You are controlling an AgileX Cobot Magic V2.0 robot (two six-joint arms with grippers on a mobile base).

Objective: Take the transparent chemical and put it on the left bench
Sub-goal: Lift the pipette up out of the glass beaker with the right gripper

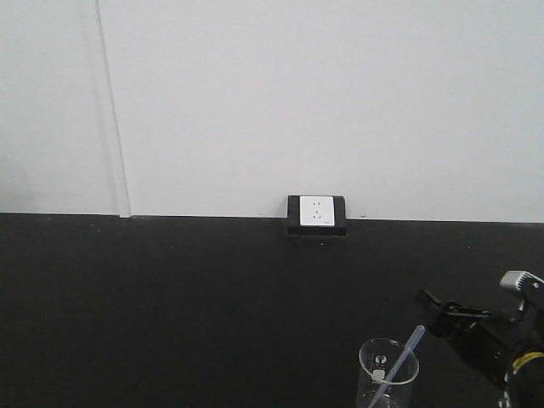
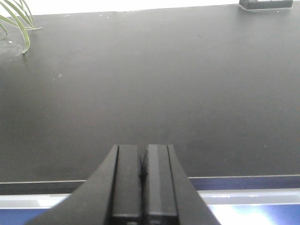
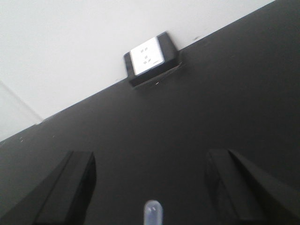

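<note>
We judge the step in hand to be the reach for the grab. The right pincer (image 3: 150,159) has its fingers wide apart and holds nothing. The pipette (image 1: 399,365) stands leaning in a beaker (image 1: 387,374) on the black desk (image 1: 170,306). In the right wrist view its rounded top shows low in the gap, about midway between the two fingers and touching neither. From the front, that pincer sits just beside the pipette's top, on its right and a little higher. We cannot tell from either view how far along the fingers the top lies. The socket (image 3: 150,58) is well ahead of the pincer, at the foot of the wall (image 1: 297,102).

The left pincer (image 2: 143,150) has its fingers pressed together on nothing. Bare desk lies ahead of it, with a few green leaves (image 2: 16,18) far off to its front left.

This desk carries the socket, so we take it not to be the left bench, which no view shows. The placing is therefore all to come.

Next, we think the right pincer should settle until the upper stem lies squarely between the pads, then close gently, since the tube looks thin and soft. The lift should follow the pipette's lean, or the beaker may tip or be dragged along. After that comes the carry leftward to the bench.
</note>
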